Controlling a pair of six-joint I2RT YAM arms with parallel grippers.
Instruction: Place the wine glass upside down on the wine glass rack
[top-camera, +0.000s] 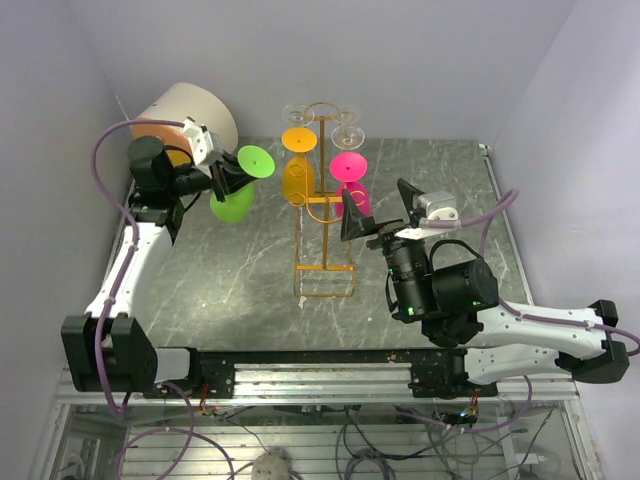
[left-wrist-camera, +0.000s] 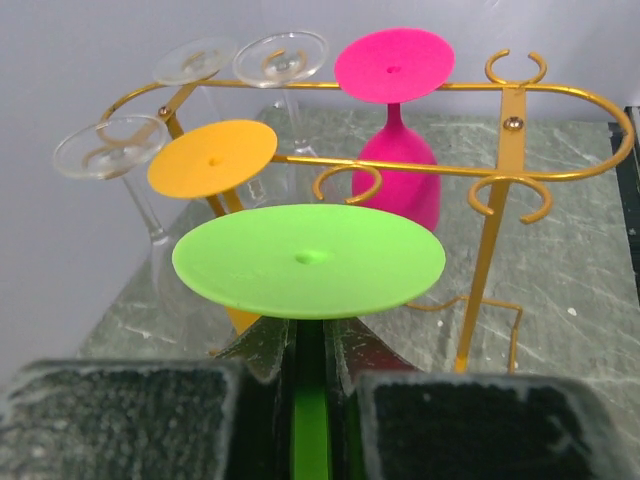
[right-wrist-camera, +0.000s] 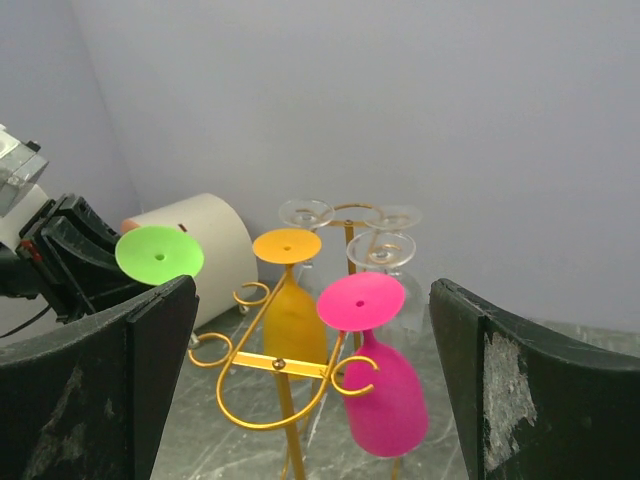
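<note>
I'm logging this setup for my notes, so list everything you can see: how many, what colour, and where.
wine glass rack: one, golden, middle of the table
green wine glass: one, green, upside down, left of the rack
orange wine glass: one, orange, hanging upside down on the rack's left side
pink wine glass: one, pink, hanging upside down on the rack's right side
clear wine glasses: three, clear, hanging at the rack's far end
cylinder: one, cream, far left corner
table: one, dark grey marbled
left gripper: one, black, shut on the green wine glass's stem
right gripper: one, black, open, empty, right of the rack
</note>
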